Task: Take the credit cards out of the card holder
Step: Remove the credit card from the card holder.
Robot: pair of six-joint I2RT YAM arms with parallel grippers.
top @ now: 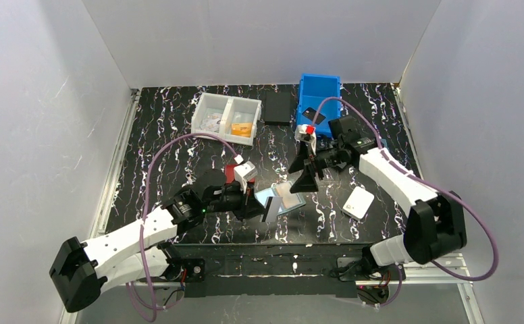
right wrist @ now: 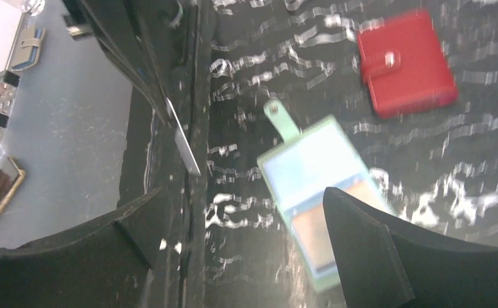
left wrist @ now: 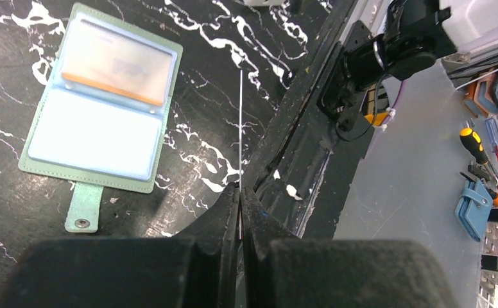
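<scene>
The sage-green card holder (left wrist: 99,106) lies open and flat on the table, snap tab out, with an orange credit card (left wrist: 115,67) in one clear pocket. My left gripper (left wrist: 240,189) is shut on another credit card (left wrist: 240,128), a pale one seen edge-on as a thin line, held up above the holder near the table's front edge. From above, that card (top: 271,210) hangs over the card holder's front-left part. My right gripper (right wrist: 240,196) hovers open above the holder (right wrist: 301,173), holding nothing; one finger covers part of the orange card (right wrist: 310,234).
A red wallet (right wrist: 405,61) lies shut beyond the holder, and a white wallet (top: 358,201) to the right. At the back stand a white two-part tray (top: 225,113), a black square pad (top: 277,106) and a blue bin (top: 319,101). The table's front rail (left wrist: 310,128) runs close beside the held card.
</scene>
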